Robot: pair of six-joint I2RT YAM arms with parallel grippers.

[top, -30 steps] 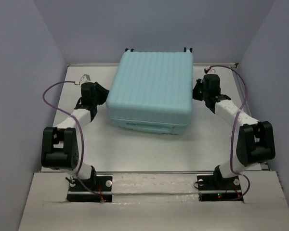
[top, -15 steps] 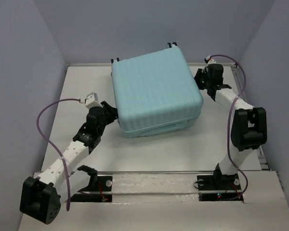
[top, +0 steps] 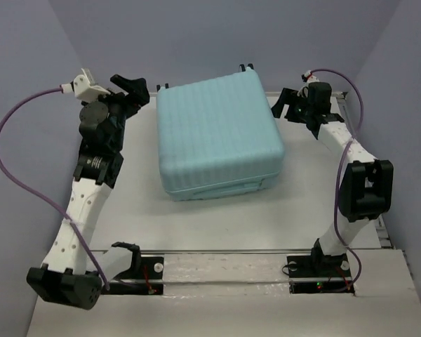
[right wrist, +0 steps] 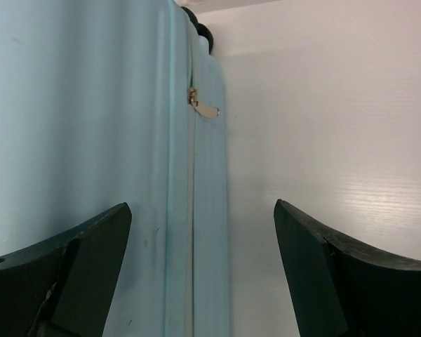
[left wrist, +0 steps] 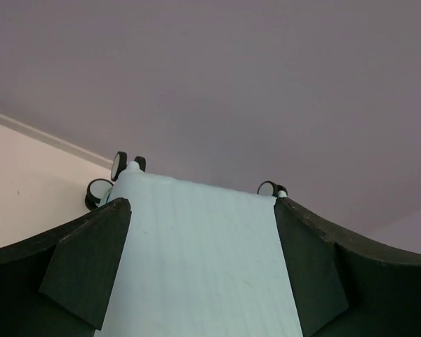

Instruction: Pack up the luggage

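1. Top view: the pale aqua hard-shell suitcase [top: 219,139] lies flat and closed on the white table [top: 196,217], turned a little askew, with its caster wheels [top: 246,67] at the far edge by the back wall [top: 217,35]. The left gripper [top: 136,89] hangs raised near the suitcase's far left corner. The right gripper [top: 281,107] sits just beside the far right corner. Both have their jaws apart and hold nothing.
2. Left wrist view: the two dark fingers [left wrist: 84,270] stand wide apart. The ribbed shell shows between them and runs away toward the wheels at its far end. Neither finger touches the shell.
3. Right wrist view: the fingers [right wrist: 337,277] are spread wide with nothing between them but the suitcase's side and bare table. A metal zipper pull [right wrist: 205,108] hangs from the seam along that side. The left finger is over the shell and the right one over the table.
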